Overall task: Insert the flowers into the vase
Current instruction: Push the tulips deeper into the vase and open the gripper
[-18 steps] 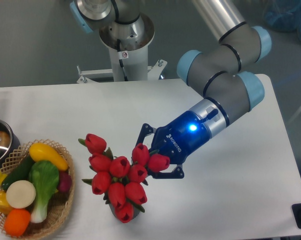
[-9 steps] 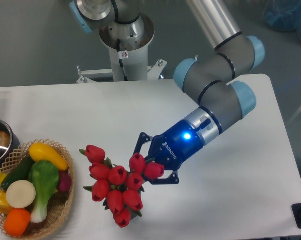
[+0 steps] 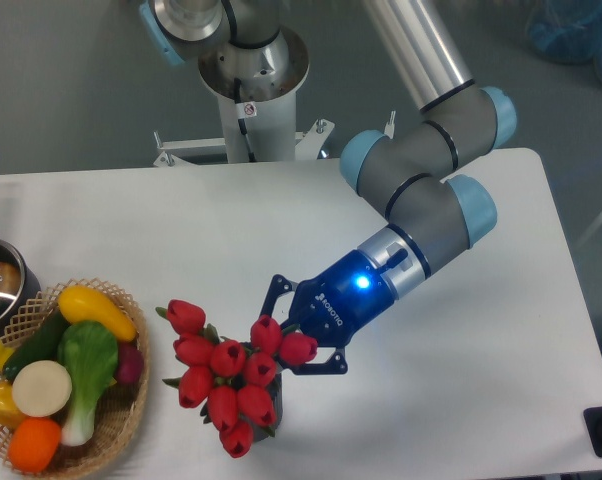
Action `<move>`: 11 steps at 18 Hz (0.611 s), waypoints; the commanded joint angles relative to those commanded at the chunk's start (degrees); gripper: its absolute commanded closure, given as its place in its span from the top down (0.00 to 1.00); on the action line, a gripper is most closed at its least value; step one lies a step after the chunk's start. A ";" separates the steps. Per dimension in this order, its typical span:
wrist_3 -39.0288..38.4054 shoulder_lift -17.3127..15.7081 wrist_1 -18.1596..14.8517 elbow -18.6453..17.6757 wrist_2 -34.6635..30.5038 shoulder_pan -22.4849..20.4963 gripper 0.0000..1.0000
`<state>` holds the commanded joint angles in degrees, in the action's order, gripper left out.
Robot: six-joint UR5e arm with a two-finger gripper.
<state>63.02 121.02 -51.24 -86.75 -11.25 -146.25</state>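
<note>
Since a moment ago your bunch of red tulip buds with green leaves (image 3: 228, 385) has sunk lower, toward the white table's (image 3: 481, 400) front edge. You can count about nine buds; under them a sliver of one dark grey vase (image 3: 273, 402) shows. Your blue two-finger gripper (image 3: 278, 338) reaches down-left from the far right, fingers closed around the bunch's stems.

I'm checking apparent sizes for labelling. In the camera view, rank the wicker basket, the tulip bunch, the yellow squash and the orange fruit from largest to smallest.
1. Wicker basket
2. Tulip bunch, held nearer the camera, so unsure
3. Yellow squash
4. Orange fruit
</note>
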 joint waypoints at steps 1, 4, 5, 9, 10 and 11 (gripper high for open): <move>0.00 0.09 0.00 0.00 0.00 0.09 0.16; 0.00 0.09 0.00 -0.35 0.00 0.18 0.25; 0.00 0.09 0.00 -0.61 0.00 0.18 0.27; 0.00 0.09 0.18 -1.14 0.00 0.18 0.44; 0.00 0.18 0.18 -1.14 -0.09 0.18 0.48; 0.00 0.18 0.18 -1.14 -0.09 0.18 0.52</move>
<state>63.02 121.20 -51.06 -87.89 -11.34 -146.07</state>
